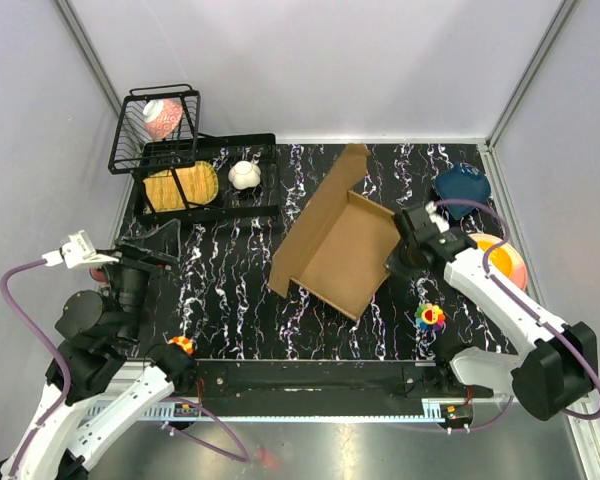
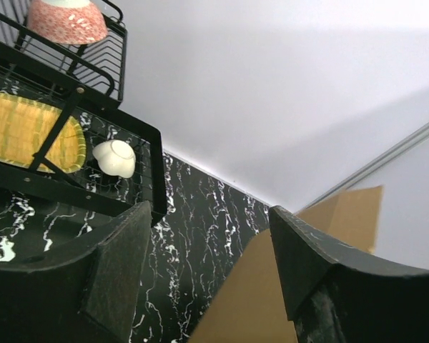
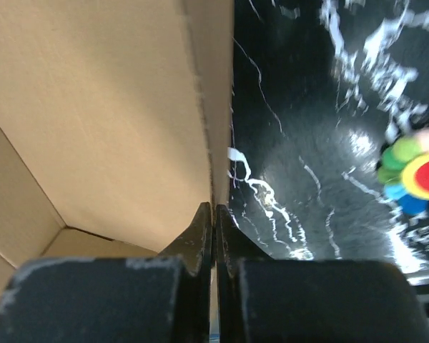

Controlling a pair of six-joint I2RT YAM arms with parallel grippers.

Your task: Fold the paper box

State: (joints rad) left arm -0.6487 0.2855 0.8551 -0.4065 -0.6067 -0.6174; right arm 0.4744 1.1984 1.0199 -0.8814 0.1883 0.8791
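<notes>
The paper box [image 1: 335, 240] is plain brown cardboard, partly folded, lying in the middle of the black marbled table with one long flap standing up. My right gripper [image 1: 400, 252] is shut on the box's right side wall; in the right wrist view the fingers [image 3: 198, 239] pinch the thin cardboard edge [image 3: 214, 107]. My left gripper [image 1: 145, 258] is open and empty, held at the left of the table away from the box. In the left wrist view its fingers [image 2: 121, 264] frame the box's brown flap [image 2: 264, 300] farther off.
A black wire rack [image 1: 195, 170] at the back left holds a yellow woven plate [image 1: 180, 185], a white cup [image 1: 244, 175] and a pink bowl [image 1: 162, 116]. A dark blue bowl [image 1: 462, 185] and an orange-pink plate [image 1: 510, 262] lie at the right. A colourful toy [image 1: 430, 317] sits near the front right.
</notes>
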